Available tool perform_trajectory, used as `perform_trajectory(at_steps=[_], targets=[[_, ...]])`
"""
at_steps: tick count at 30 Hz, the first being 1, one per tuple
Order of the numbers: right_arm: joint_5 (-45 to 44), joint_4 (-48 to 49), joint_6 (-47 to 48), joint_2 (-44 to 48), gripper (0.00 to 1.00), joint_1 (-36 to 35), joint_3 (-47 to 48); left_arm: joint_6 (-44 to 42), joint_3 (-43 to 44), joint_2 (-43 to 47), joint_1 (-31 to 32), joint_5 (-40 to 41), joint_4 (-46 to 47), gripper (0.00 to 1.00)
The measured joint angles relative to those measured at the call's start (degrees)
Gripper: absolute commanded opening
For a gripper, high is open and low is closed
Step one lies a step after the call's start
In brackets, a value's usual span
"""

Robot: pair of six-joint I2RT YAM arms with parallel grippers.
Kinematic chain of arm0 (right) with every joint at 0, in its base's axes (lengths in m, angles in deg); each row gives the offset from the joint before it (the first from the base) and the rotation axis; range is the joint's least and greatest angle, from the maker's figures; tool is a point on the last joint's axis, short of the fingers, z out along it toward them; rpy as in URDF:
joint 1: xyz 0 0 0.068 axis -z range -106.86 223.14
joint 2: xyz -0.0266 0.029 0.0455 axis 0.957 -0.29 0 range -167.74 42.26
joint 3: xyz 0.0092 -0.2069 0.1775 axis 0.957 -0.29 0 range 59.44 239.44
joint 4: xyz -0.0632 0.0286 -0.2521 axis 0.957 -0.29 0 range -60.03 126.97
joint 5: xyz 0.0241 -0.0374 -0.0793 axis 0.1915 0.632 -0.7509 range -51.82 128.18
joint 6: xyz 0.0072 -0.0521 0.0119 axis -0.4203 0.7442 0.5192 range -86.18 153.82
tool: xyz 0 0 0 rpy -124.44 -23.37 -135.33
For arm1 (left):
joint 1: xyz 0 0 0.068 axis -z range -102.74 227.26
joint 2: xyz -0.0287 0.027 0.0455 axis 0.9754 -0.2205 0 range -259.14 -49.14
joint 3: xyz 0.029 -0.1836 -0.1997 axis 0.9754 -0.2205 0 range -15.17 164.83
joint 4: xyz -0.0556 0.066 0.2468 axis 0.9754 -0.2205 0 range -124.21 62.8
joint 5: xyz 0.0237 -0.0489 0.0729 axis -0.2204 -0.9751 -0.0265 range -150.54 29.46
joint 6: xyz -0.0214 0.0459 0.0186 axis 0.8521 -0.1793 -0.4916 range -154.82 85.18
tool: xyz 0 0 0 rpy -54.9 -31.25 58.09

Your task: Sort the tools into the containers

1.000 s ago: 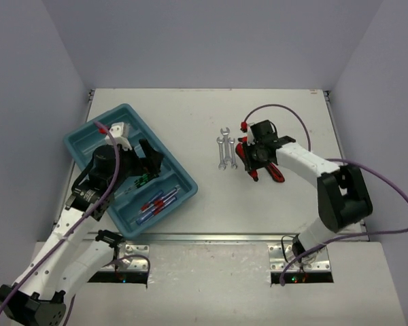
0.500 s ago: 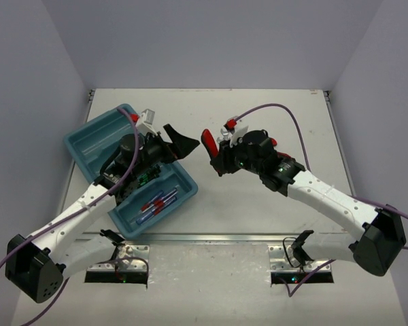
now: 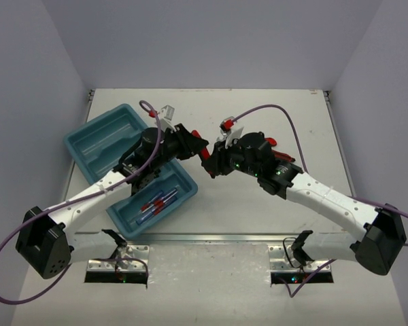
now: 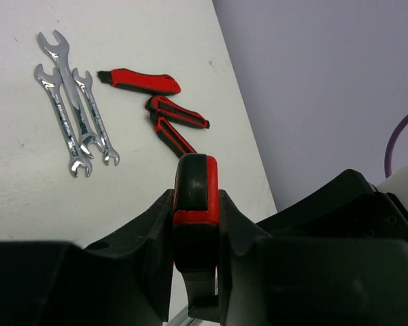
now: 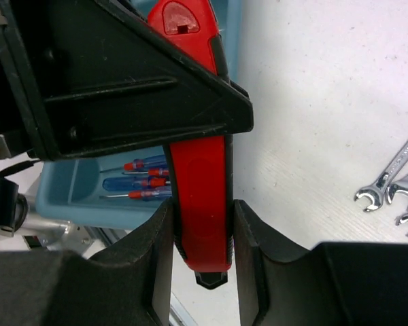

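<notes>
The red-handled tool (image 4: 196,187) is held off the table, pinched from both ends at once. It has a black edge, and I cannot tell what kind of tool it is. My left gripper (image 4: 196,204) has its jaws clamped on one end, a finger pressed to each side of the handle. My right gripper (image 5: 204,210) has its jaws closed on the other end in the same way, so the two grippers meet nose to nose with the tool bridging them. From above, this meeting point is just beside the right-hand edge of the teal-blue tray (image 3: 95,139), over the bare table (image 3: 258,109) and not over any compartment.

In the tray's nearest long compartment lie the blue-and-red-handled screwdrivers (image 3: 156,202), side by side along its length. My left arm crosses over the middle of the tray and hides part of it.

Farther out on the table, three silver wrenches (image 4: 71,125) lie parallel and touching each other. Near them are two red-and-black utility knives lying against each other. Just beyond the knives lies a single red-handled tool with a black tip (image 4: 139,80), apart from both.
</notes>
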State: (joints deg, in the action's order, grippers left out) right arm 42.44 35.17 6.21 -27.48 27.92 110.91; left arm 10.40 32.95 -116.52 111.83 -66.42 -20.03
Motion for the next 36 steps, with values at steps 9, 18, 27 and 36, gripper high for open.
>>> perform_trajectory(at_steps=[9, 18, 27, 36], targets=[[-9.73, -3.2, 0.99, 4.46, 0.99, 0.53, -2.07, -7.55, 15.41, -5.12, -6.05, 10.93, -17.82, 0.0], [-20.38, -9.13, 2.29, 19.33, 0.99, 12.59, -13.77, -13.77, 24.96, -11.59, -25.87, 32.6, -29.38, 0.0], [-20.03, -9.49, 4.58, 17.3, 0.99, 13.38, -14.08, -49.94, 23.07, -18.95, -25.45, 40.15, -19.37, 0.0], [-18.66, -9.49, 5.18, 16.48, 0.99, 13.71, -14.08, -72.86, 7.17, -19.7, -25.4, 37.11, -12.28, 0.01]])
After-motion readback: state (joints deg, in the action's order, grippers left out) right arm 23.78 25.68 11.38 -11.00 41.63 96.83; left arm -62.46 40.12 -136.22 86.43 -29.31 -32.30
